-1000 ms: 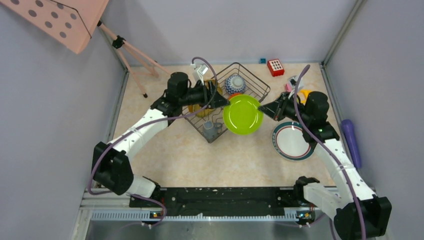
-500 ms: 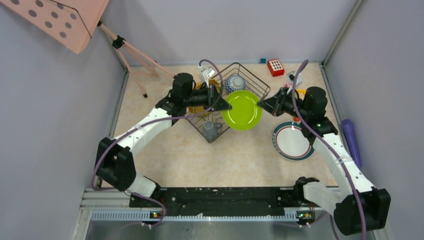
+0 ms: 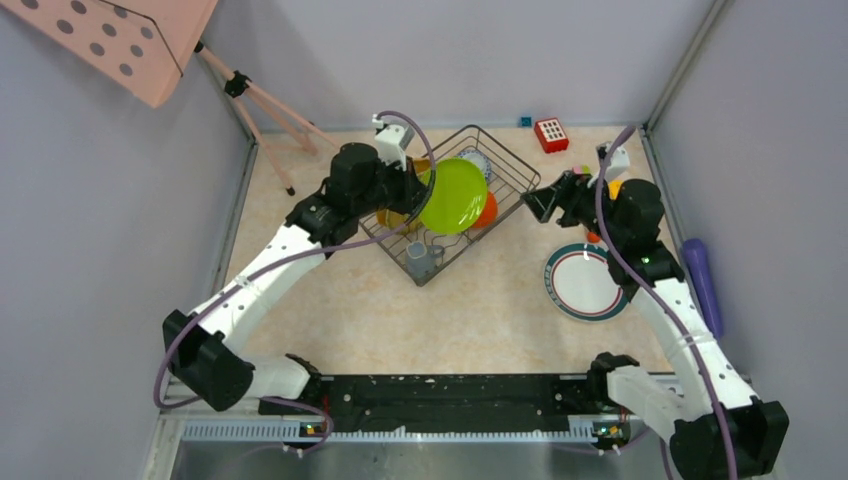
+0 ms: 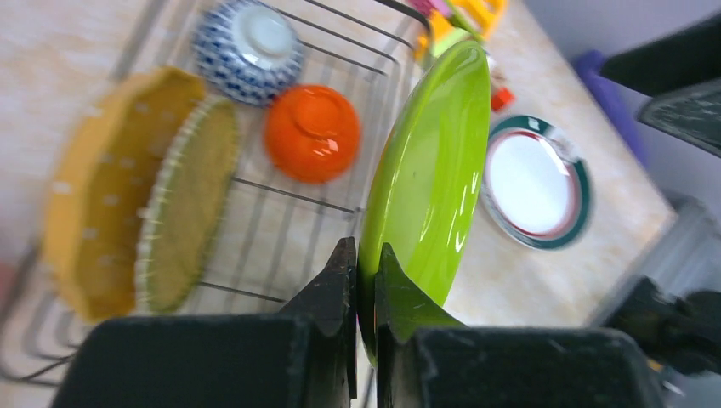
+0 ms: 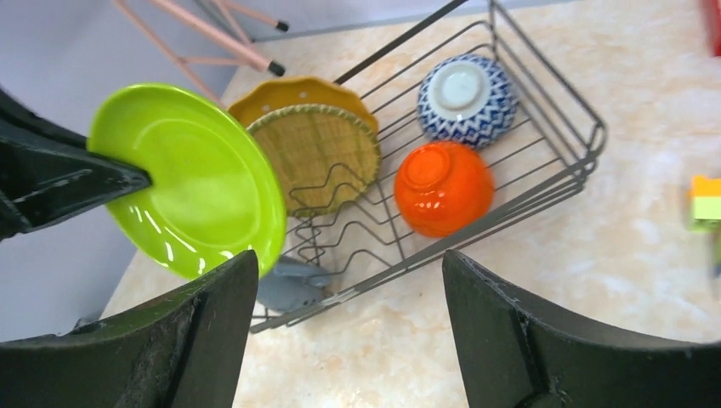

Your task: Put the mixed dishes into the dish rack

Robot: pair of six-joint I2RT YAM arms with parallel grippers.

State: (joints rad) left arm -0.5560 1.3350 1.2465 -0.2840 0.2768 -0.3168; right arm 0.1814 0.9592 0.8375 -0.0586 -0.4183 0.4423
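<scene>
Lime green plate [image 4: 429, 178] clamped in left hand [image 4: 366, 259] over dish rack [image 5: 340, 202], counter's far edge; keep upright, slot beside yellow plates [image 5: 310, 149]. Right hand [image 5: 347, 255] apart.

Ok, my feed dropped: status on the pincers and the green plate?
Left pincer shut on lime green plate, tilted over dish rack. Right pincer open, empty. White green-rimmed plate on table.

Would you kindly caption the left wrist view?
Left tool grips the lime green plate by its rim over the dish rack.
</scene>
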